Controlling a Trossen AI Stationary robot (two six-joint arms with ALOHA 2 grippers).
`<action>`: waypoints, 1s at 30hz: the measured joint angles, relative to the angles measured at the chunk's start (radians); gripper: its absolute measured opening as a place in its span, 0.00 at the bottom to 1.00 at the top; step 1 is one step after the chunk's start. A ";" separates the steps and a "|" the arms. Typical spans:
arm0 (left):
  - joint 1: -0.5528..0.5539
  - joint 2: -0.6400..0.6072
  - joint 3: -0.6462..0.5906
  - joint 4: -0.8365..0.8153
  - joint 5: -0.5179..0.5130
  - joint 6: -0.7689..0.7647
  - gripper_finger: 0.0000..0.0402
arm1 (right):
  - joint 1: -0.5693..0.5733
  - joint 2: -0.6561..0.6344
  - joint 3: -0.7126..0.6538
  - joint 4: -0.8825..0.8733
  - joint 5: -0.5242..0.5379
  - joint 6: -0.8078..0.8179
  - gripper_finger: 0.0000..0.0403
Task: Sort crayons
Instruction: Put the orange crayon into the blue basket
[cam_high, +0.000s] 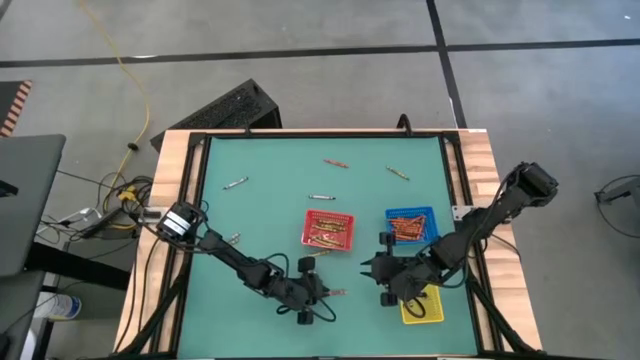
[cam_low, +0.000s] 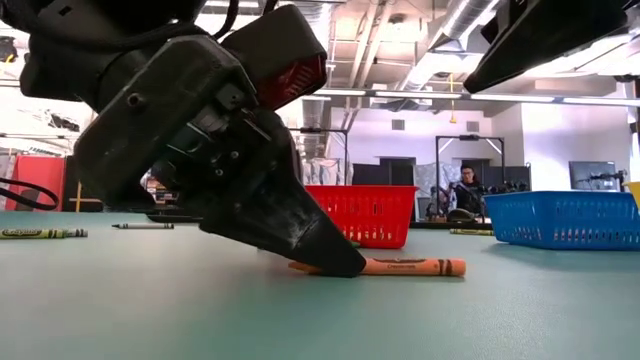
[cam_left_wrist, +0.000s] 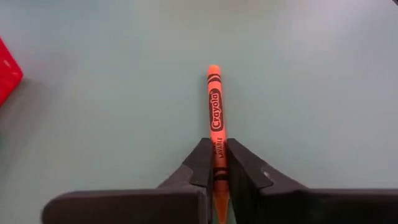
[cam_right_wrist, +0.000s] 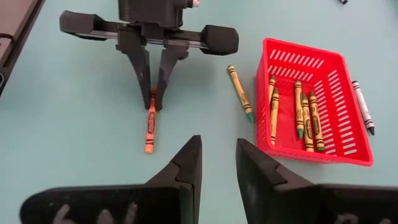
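So my left tool (cam_high: 318, 293) is down on the green worktop (cam_high: 270, 215), fingers pinched on the pointed end of an orange crayon (cam_left_wrist: 215, 118); the crayon lies flat, long axis running straight out from the fingers, flat end away from the wrist, roughly toward the right arm; it's near the front edge, just in front of the red tray (cam_high: 329, 230); right tool (cam_right_wrist: 219, 165) hovers close by, facing it, fingers a little apart and holding nothing, beside the yellow tray (cam_high: 425, 307); bare worktop all round the crayon; blue tray (cam_high: 411, 226) and a few loose crayons further back
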 joint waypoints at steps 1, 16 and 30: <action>0.000 0.000 0.008 -0.001 0.011 0.013 0.03 | 0.002 0.000 0.000 0.000 0.000 0.000 0.23; 0.001 -0.246 0.070 -0.338 -0.100 0.201 0.02 | 0.001 0.036 0.000 0.133 -0.015 -0.046 0.23; 0.009 -0.276 0.070 -0.314 -0.108 0.249 0.02 | -0.075 0.208 0.000 0.362 -0.071 -0.223 0.44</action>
